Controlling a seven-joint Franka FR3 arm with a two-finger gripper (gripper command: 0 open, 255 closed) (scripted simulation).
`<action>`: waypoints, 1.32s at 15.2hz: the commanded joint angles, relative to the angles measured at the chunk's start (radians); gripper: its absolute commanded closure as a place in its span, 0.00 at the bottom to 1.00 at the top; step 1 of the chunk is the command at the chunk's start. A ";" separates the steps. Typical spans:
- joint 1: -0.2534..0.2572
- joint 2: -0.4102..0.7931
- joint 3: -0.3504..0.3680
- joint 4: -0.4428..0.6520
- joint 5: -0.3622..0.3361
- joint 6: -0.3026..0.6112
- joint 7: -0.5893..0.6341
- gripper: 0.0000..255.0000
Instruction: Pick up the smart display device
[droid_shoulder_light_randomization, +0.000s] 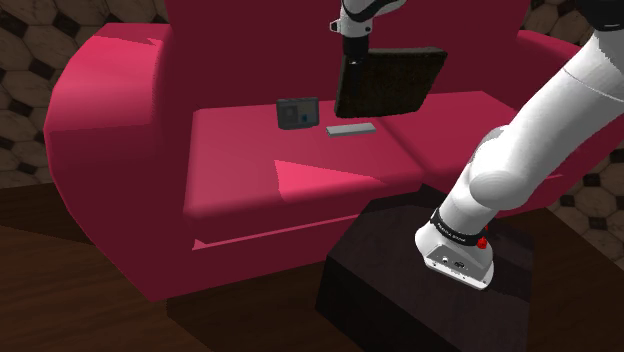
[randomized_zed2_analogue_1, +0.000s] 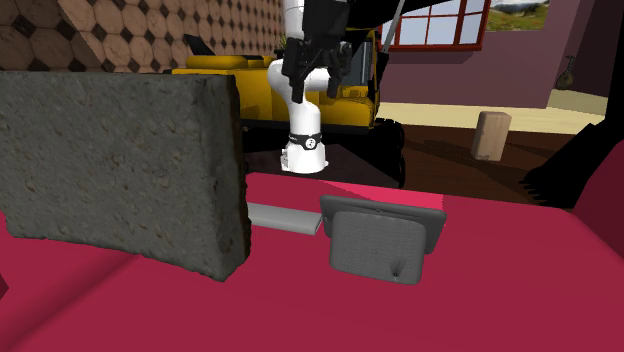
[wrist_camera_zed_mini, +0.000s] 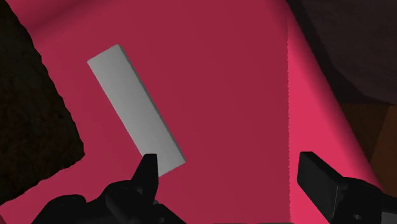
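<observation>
Starting nearest the robot, we see the dark stand (droid_shoulder_light_randomization: 400, 285) set against the front of the red sofa (droid_shoulder_light_randomization: 110, 130), with the white arm (droid_shoulder_light_randomization: 540, 120) arching over the seat. Next comes the hand (wrist_camera_zed_mini: 229, 167). In the wrist view its two black fingers stand wide apart with only red seat between them, so it grips nothing. It hangs above the seat, over one end of a flat grey slab (wrist_camera_zed_mini: 135, 108) that lies there, not over the thing we want.

A little farther back, to the shoulder view's left of that slab, stands the smart display device (droid_shoulder_light_randomization: 297, 112). It is a small dark unit, upright on the seat near the backrest, apart from the slab and untouched. Farther still, a dark rough-surfaced cushion (droid_shoulder_light_randomization: 390, 82) stands by the backrest, to the shoulder view's right of the device.

We judge the task barely begun: the arm is out over the sofa, but the hand is not yet over the device and no grasp is made. What is left, as we read it, is to shift the hand back and toward the shoulder view's left until it is over the device. It must then lower the open fingers around the body, close them and lift it off the seat.
</observation>
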 joint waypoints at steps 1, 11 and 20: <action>0.004 0.086 -0.017 0.069 0.027 0.020 -0.081 0.00; -0.025 0.493 -0.003 0.449 0.182 0.034 -0.416 0.00; -0.065 0.772 0.056 0.772 0.250 -0.021 -0.573 0.00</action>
